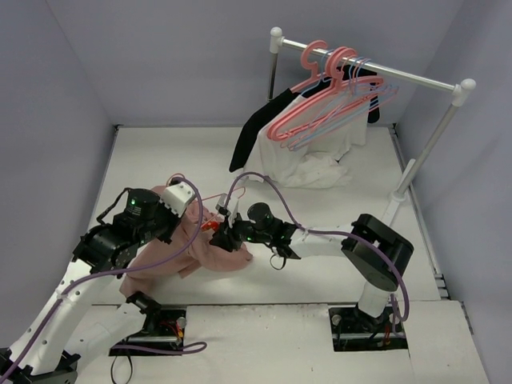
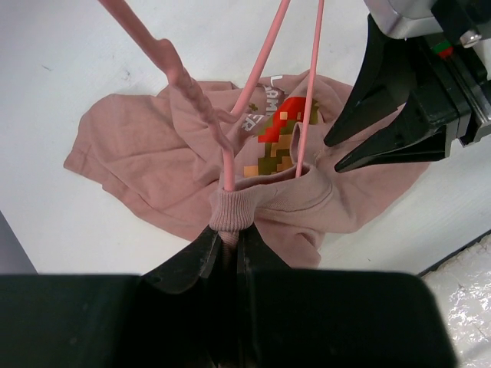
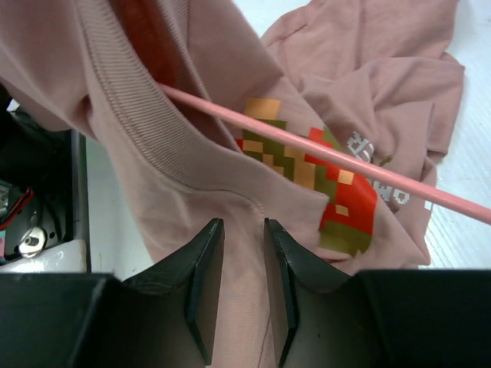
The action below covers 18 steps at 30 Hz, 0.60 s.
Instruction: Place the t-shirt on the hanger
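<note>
The salmon-pink t-shirt (image 1: 214,250) lies crumpled on the white table between the arms, with a red, green and orange pixel print showing at its neck opening (image 2: 280,130). My left gripper (image 2: 229,236) is shut on the ribbed collar and holds it up. The thin pale-pink hanger (image 2: 157,46) runs down into the neck opening; its rod crosses the print in the right wrist view (image 3: 322,151). My right gripper (image 3: 238,230) is narrowly open at the shirt's shoulder (image 3: 230,184), beside the collar. The cloth lies under its tips. It also shows in the left wrist view (image 2: 332,156).
A clothes rack (image 1: 376,70) stands at the back right with coral-pink and lilac hangers (image 1: 328,104), a black garment (image 1: 252,132) and a white garment (image 1: 308,168). Its right post (image 1: 424,152) slants down to the table. Grey walls close in the left and back.
</note>
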Each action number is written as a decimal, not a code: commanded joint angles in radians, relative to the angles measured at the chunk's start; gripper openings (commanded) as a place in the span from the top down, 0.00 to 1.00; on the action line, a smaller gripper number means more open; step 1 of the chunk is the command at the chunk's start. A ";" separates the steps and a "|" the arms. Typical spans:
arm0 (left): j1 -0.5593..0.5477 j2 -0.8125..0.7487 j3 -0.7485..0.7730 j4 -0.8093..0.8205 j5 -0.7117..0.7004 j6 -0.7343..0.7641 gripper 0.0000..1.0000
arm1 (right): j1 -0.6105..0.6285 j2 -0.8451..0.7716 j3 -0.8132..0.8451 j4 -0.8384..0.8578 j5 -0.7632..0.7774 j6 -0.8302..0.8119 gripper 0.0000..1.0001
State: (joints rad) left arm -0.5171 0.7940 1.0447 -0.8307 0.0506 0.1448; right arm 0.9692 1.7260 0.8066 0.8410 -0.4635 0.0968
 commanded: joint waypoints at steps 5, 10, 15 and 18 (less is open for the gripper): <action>-0.004 -0.007 0.054 0.047 0.003 -0.019 1.00 | -0.003 -0.025 0.043 0.075 -0.009 -0.064 0.60; -0.004 -0.015 0.055 0.042 0.006 -0.019 1.00 | -0.006 -0.018 0.051 0.063 0.043 -0.086 0.59; -0.004 -0.021 0.052 0.040 0.019 -0.022 1.00 | -0.004 0.020 0.077 0.064 0.071 -0.086 0.59; -0.004 -0.024 0.049 0.039 0.024 -0.025 1.00 | -0.004 0.038 0.090 0.065 0.066 -0.086 0.59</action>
State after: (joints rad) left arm -0.5171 0.7761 1.0473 -0.8326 0.0591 0.1426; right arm 0.9684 1.7546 0.8409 0.8417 -0.4159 0.0257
